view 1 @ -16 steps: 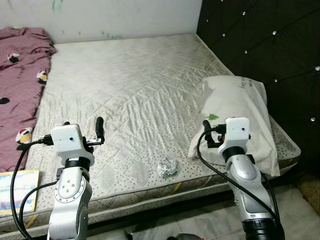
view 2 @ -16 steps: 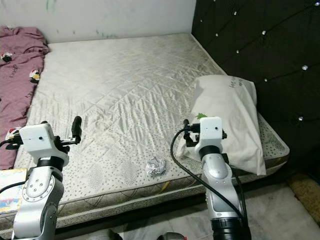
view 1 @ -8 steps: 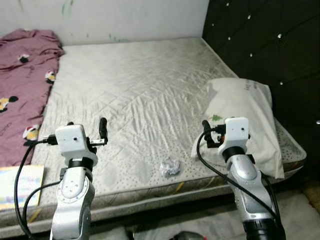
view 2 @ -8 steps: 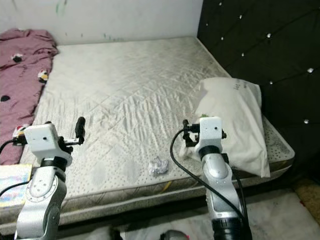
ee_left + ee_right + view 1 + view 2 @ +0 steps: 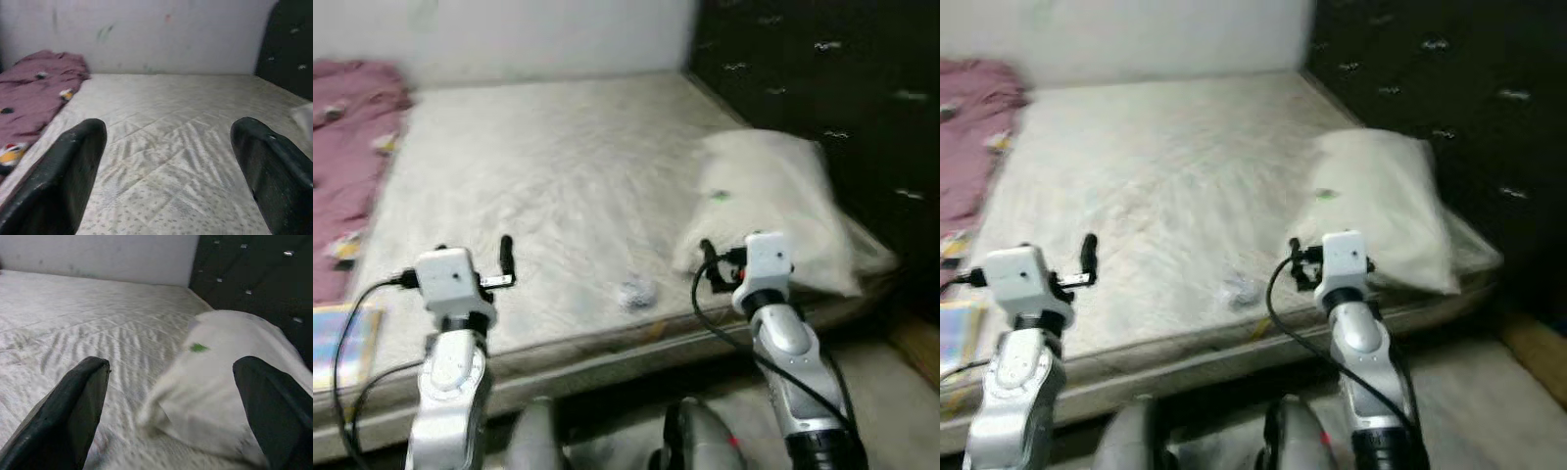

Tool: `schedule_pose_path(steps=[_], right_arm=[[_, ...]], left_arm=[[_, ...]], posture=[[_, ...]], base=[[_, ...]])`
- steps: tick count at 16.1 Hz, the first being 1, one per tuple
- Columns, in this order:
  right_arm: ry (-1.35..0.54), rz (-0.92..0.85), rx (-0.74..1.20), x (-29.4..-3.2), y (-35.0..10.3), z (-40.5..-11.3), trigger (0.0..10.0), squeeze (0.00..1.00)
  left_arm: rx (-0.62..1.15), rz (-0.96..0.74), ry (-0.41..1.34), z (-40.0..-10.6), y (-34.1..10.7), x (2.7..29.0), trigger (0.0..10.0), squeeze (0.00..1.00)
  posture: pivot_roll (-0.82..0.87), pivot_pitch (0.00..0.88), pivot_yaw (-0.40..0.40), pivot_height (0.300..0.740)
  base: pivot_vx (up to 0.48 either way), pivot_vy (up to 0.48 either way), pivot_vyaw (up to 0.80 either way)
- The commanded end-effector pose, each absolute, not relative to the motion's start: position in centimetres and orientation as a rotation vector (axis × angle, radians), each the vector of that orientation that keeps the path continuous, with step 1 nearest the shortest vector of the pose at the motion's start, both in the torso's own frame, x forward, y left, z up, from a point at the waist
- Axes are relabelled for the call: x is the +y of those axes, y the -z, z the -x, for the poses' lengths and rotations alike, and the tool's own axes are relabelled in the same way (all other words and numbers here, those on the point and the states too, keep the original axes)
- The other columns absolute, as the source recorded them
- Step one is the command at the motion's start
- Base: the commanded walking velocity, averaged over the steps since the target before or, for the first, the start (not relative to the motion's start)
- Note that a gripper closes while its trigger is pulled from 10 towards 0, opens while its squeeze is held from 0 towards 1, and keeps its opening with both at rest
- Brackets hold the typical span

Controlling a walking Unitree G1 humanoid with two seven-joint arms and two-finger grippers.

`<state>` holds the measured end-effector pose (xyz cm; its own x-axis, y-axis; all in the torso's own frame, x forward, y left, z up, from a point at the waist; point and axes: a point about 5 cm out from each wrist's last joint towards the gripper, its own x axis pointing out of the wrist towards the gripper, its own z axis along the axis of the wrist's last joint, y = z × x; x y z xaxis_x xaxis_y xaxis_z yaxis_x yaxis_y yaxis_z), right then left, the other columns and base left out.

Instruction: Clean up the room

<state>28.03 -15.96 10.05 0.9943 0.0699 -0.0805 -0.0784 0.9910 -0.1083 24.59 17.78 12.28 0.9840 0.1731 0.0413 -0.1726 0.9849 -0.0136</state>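
Both grippers, left [image 5: 166,161] and right [image 5: 168,401], hung with fingers spread wide and empty above the mattress [image 5: 558,157] edge. The crumpled wad [image 5: 633,293] lay ahead, between them, nearer the right one; the pillow [image 5: 234,362] sat just beyond that gripper. With the head views blurred, a reach could miss the wad or snag the pillow.
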Motion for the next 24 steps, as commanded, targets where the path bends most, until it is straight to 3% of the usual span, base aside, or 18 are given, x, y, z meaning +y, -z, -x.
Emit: schedule_pose_path(steps=[1, 7, 11, 15, 24], right_arm=[[-0.111, 0.122, 0.051, -15.4, -10.8, -28.6, 10.0, 0.0], [-0.213, 0.113, 0.048, -14.0, -10.9, -28.7, 10.0, 0.0], [-0.235, 0.112, 0.052, -13.8, -10.9, -28.7, 10.0, 0.0], [-0.292, 0.119, 0.058, -12.9, -10.9, -28.9, 10.0, 0.0], [-0.339, 0.123, 0.039, -12.4, -11.1, -28.9, 10.0, 0.0]], left_arm=[[-0.026, 0.014, -0.206, -24.4, -12.0, 18.2, 10.0, 0.0], [-0.016, 0.023, -0.238, -24.2, -11.9, 18.5, 10.0, 0.0], [-0.013, 0.033, -0.247, -24.3, -11.8, 18.6, 10.0, 0.0], [-0.02, 0.038, -0.243, -24.4, -12.1, 18.9, 10.0, 0.0], [-0.021, 0.052, -0.226, -24.4, -12.0, 18.7, 10.0, 0.0]], posture=[[-0.02, 0.0, -0.024, 0.632], [-0.01, 0.0, -0.036, 0.632], [-0.02, 0.022, -0.039, 0.592], [-0.02, 0.022, -0.032, 0.587], [-0.02, 0.019, -0.032, 0.587]], base=[[0.0, 0.0, 0.0], [0.0, 0.0, 0.09], [0.0, 0.0, 0.0], [0.0, 0.0, 0.0], [0.325, 0.0, 0.3]])
